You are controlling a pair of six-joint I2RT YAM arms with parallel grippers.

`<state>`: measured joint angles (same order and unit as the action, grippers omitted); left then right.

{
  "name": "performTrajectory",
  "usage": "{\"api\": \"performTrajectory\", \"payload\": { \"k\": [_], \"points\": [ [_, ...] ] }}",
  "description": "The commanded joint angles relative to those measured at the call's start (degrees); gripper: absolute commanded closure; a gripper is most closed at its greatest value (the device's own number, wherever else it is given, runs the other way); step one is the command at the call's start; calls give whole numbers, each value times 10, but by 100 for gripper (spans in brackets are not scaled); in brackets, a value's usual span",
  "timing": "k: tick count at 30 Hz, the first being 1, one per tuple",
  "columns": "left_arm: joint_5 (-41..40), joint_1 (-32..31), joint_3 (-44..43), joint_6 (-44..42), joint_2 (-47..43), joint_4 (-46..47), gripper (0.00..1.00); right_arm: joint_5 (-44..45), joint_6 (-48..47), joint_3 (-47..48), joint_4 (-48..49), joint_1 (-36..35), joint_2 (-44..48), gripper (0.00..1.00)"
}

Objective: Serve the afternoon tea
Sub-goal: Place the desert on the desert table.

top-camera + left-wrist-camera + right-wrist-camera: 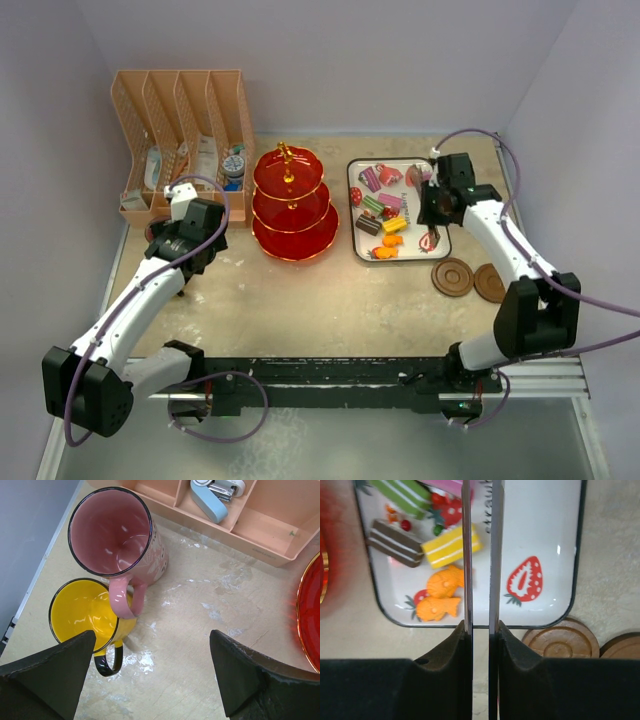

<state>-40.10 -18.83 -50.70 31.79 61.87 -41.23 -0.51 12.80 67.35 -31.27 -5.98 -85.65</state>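
Note:
The red three-tier stand (291, 200) stands at the table's middle back, its tiers bare. Its rim shows in the left wrist view (310, 615). Several toy cakes (385, 205) lie on the white strawberry-print tray (440, 215). My left gripper (152, 635) is open and empty above the table, just right of the yellow mug (82, 612) and the pink mug (112, 530). My right gripper (481, 625) is shut on the metal tongs (496, 540), whose two blades reach over the tray (540, 520) beside a yellow cake (447, 547) and orange fish cakes (437, 607).
A peach desk organizer (185, 130) stands at the back left, close behind the mugs; a stapler (212, 495) lies in it. Two round wooden coasters (452, 276) (490, 282) lie right of the tray's near corner. Walls close the table on the left, back and right.

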Motion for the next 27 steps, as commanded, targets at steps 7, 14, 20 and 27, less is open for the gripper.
{"api": "performTrajectory", "payload": {
  "k": [7,14,20,27],
  "points": [
    [-29,-1,-8,-3,-26,5,7,108,18,55,-34,-172,91,81],
    [-32,-1,-9,-1,-44,5,7,78,56,4,-13,-216,152,80],
    [-35,-1,-9,2,-64,5,7,97,70,-60,6,-270,206,79],
    [-45,-1,-7,9,-84,0,7,110,81,-96,8,-311,235,79]
  ]
}}
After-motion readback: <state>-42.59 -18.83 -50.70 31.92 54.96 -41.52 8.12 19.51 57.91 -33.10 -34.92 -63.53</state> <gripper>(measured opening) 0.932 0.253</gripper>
